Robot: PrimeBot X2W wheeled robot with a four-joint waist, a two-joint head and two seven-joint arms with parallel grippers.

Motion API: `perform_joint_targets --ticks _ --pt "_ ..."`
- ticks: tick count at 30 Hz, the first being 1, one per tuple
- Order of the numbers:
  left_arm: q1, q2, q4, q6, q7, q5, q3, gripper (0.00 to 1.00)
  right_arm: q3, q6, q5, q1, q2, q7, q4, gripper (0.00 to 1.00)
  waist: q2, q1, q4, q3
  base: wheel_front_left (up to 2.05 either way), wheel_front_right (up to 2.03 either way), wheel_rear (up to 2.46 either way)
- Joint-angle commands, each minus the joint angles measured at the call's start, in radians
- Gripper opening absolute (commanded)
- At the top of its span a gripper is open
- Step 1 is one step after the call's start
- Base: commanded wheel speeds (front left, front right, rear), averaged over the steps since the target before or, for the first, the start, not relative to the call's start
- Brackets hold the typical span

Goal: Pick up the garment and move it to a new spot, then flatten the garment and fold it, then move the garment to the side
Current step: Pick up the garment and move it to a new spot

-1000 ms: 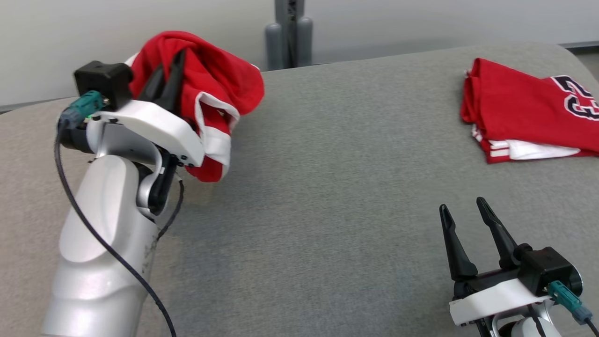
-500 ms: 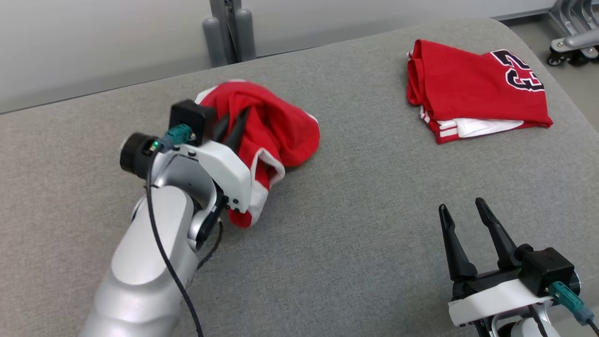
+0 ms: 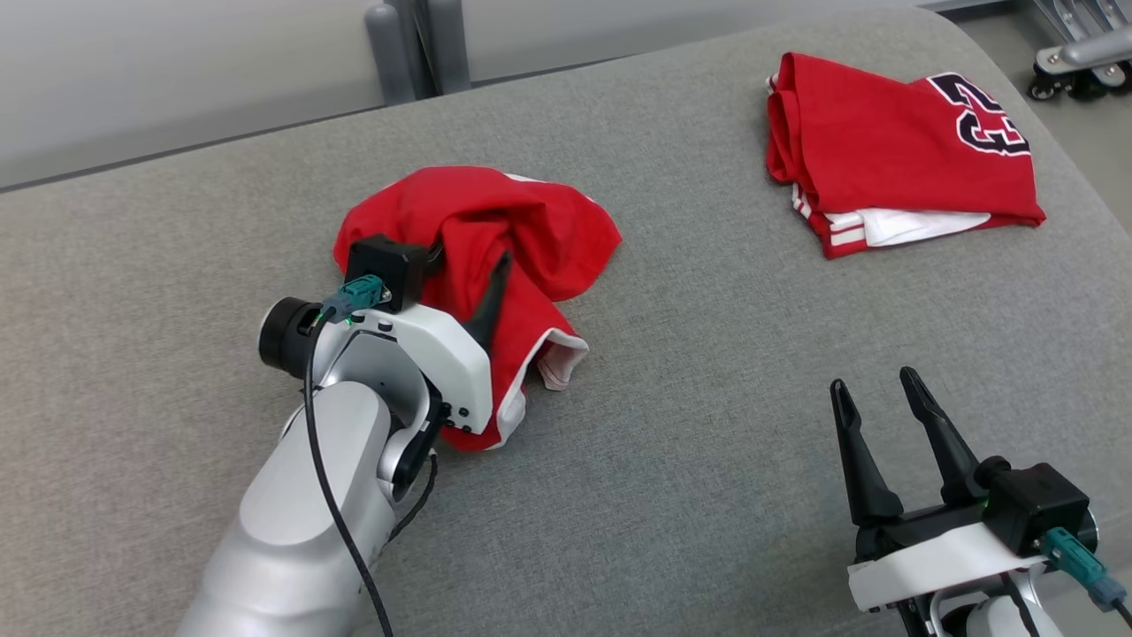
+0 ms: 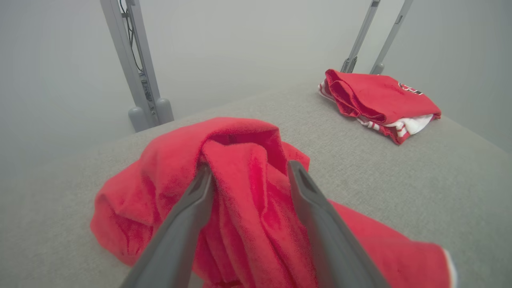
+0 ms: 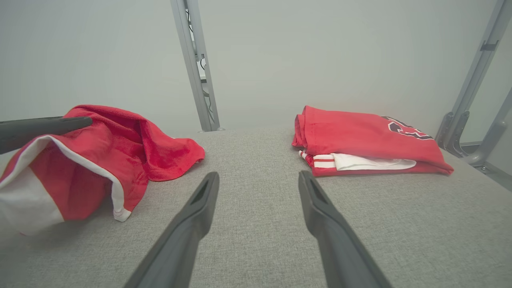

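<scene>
A crumpled red garment (image 3: pixel 522 221) with white trim lies in a heap on the grey padded table (image 3: pixel 707 398), left of centre. My left gripper (image 3: pixel 467 261) is at the heap with its fingers spread, open, and a ridge of red cloth (image 4: pixel 240 160) stands between them. The right wrist view has the same heap (image 5: pixel 120 140) at its left, with one left finger (image 5: pixel 40 128) lying on top of it. My right gripper (image 3: pixel 875 385) stands open at the lower right, apart from the cloth, nothing between its fingers (image 5: pixel 200 200).
A second red garment (image 3: pixel 884 150) with a dark number, folded, lies at the table's far right near the edge. Grey metal posts (image 3: pixel 416 44) stand behind the table. A wheeled frame (image 3: pixel 1079 62) sits on the floor at the far right.
The head camera has shifted. The garment, held up in my left gripper a second ago, now rests on the table, and the left fingers have spread apart. The right gripper has moved only a little.
</scene>
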Motion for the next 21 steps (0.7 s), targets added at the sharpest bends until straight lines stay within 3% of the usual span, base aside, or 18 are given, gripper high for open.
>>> perform_joint_targets --ticks 1,9,21 --pt "0.002 0.002 -0.013 0.006 -0.016 -0.021 -0.01 1.0 0.0 0.0 0.002 0.011 -0.004 0.0 0.002 1.0 -0.0001 0.0 0.015 -0.016 0.0 0.0 0.0" --pt "0.078 0.004 -0.154 0.047 -0.105 -0.111 -0.034 1.0 0.013 0.0 -0.01 0.041 -0.004 0.0 0.005 1.0 -0.0001 0.0 0.099 -0.109 0.0 0.0 0.0" --pt "0.339 0.086 -0.391 0.126 -0.222 -0.108 0.019 1.0 0.026 0.0 -0.014 0.098 -0.004 0.0 0.014 1.0 -0.0001 0.0 0.236 -0.21 0.0 0.0 0.0"
